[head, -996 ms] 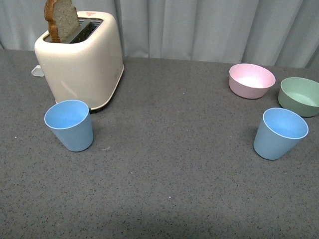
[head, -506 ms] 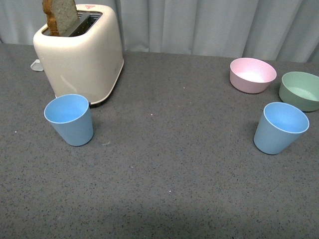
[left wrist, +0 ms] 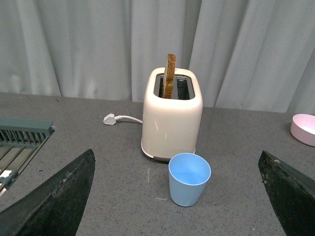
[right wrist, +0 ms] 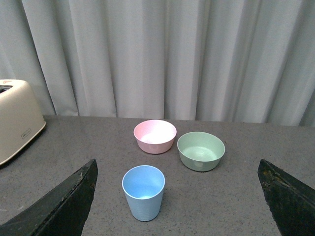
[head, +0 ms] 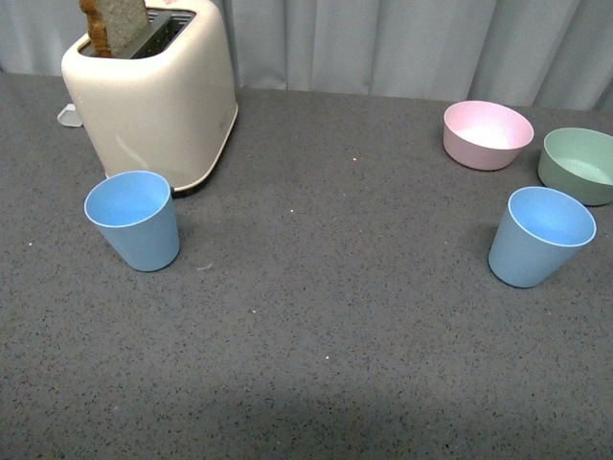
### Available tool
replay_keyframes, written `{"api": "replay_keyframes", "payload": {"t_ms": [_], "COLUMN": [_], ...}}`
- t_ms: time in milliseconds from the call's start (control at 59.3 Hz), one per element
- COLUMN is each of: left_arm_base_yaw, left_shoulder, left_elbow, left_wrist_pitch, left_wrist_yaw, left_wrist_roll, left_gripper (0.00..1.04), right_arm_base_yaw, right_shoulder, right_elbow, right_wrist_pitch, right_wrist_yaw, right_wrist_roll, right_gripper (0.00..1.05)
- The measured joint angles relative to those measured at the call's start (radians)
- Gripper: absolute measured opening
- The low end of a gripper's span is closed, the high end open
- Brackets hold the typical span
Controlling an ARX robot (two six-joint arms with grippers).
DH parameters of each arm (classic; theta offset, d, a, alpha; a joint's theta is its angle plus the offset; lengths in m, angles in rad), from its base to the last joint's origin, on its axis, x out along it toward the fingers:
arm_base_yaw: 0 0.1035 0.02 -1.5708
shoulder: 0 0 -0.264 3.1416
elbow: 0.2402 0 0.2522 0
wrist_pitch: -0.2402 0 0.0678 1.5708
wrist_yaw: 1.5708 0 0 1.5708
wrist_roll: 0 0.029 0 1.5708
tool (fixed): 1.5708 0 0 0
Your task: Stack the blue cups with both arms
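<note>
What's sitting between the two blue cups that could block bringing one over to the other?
Nothing visible. Only bare table lies between the left cup and the right cup. The toaster stands behind the left cup, and the pink bowl and green bowl stand behind the right cup, off that path.

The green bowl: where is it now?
Front view: the green bowl sits far right, beside the pink bowl and behind a blue cup.

My left fingers (left wrist: 59, 196) and right fingers (right wrist: 64, 201): matte black, rough-grained wedges tapering to blunt tips, their edges faintly pale-speckled.
</note>
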Motion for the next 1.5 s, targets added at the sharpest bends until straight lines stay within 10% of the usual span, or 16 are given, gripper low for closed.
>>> {"api": "replay_keyframes", "payload": {"t_ms": [354,506,827,1502], "left_arm_base_yaw": [0.0,-0.087,-0.086,-0.115], "left_shoulder": [0.0,0.22,0.996,1.823], "left_elbow": [0.0,0.056,0.289,0.867], "left_wrist_pitch": [0.0,-0.089,0.319,-0.016], "left_wrist_yaw": [0.0,-0.317,-0.222,-0.026], "left_wrist_roll": [0.0,-0.172,-0.344,-0.455], "left_gripper": [0.98,0.98,0.98,0.98], "right_arm_base_yaw": [0.0,0.0,0.0,0.0], "right_shoulder": [0.0,0.0,0.0,0.0], "right_elbow": [0.0,0.0,0.0,0.0], "right_wrist_pitch": [0.0,0.0,0.0,0.0], "right_wrist_yaw": [0.0,0.0,0.0,0.0], "right_wrist_roll": [0.0,0.0,0.0,0.0], "right_gripper": [0.95,0.95,0.95,0.95]}}
